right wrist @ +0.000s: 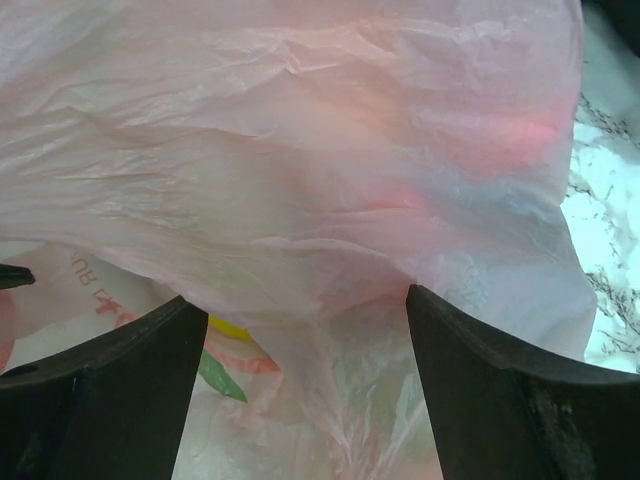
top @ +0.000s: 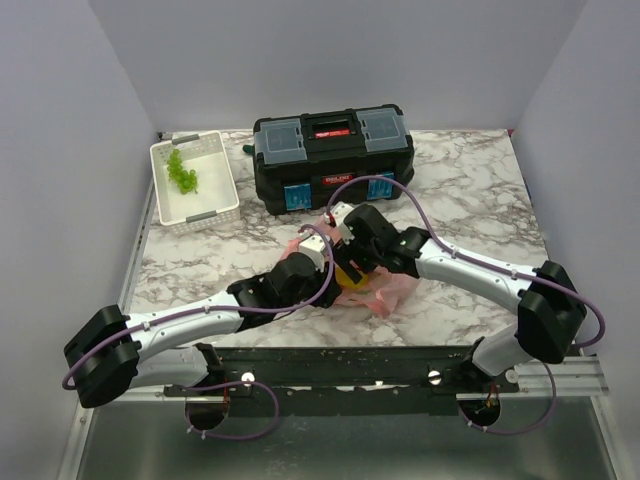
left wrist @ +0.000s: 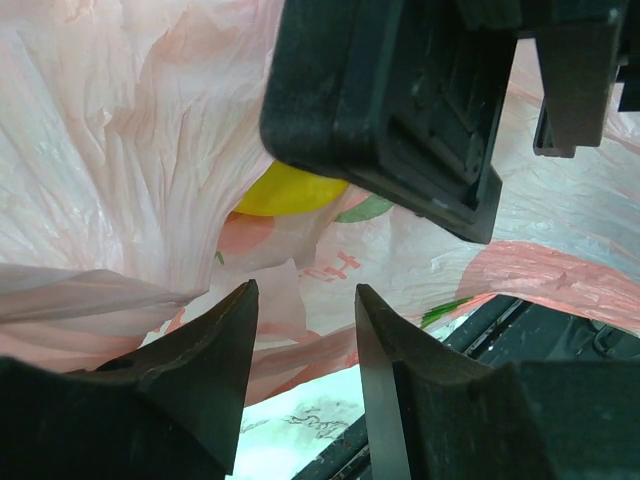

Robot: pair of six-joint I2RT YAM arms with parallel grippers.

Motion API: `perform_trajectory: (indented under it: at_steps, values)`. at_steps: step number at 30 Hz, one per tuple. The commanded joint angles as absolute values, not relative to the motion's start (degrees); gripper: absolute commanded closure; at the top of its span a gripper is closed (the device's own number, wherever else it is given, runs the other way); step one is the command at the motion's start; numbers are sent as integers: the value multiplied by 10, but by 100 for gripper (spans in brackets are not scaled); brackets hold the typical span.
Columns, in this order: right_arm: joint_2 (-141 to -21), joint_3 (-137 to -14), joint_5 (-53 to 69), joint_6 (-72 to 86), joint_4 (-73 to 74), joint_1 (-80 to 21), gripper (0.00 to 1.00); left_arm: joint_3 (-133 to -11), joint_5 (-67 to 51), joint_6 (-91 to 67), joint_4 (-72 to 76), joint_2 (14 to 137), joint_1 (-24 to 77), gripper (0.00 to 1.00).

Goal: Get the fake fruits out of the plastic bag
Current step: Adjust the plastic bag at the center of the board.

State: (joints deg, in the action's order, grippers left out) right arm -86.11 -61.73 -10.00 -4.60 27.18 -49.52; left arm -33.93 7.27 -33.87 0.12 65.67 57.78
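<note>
The pink plastic bag [top: 385, 292] lies crumpled on the marble table, in front of the toolbox, with both grippers meeting over it. A yellow fake fruit [left wrist: 285, 190] shows through the bag's mouth, and a sliver of the same fruit [right wrist: 226, 327] shows under the film. My left gripper [left wrist: 305, 295] is part open over the bag's mouth, with pink film between its fingers. My right gripper [right wrist: 300, 302] is wide open and pressed against the bag, a fold of film bunched between its fingers. Its black body [left wrist: 400, 100] hangs over the yellow fruit. Any other fruits are hidden.
A black toolbox [top: 330, 155] stands behind the bag. A white slotted basket [top: 215, 205] at the back left holds a light green grape bunch [top: 182, 172]. The black mounting rail [top: 340, 365] runs along the near edge. Grey walls close in three sides.
</note>
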Motion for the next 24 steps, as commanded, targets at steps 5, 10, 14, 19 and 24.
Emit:
perform_trajectory:
  at_steps: [5,10,14,19,24]
  values:
    - [-883,-595,-357,-2,165,-499,1,-344,62,-335,22,655,580,56]
    - [-898,-618,-387,59,126,-498,63,-347,67,-336,8,666,579,55]
    - [-871,-624,-392,63,92,-498,84,-338,91,-340,2,673,579,53]
    - [-855,-668,-418,51,78,-497,99,-332,110,-349,1,697,578,52]
    - [-846,-721,-434,7,76,-497,99,-319,98,-355,12,722,578,52]
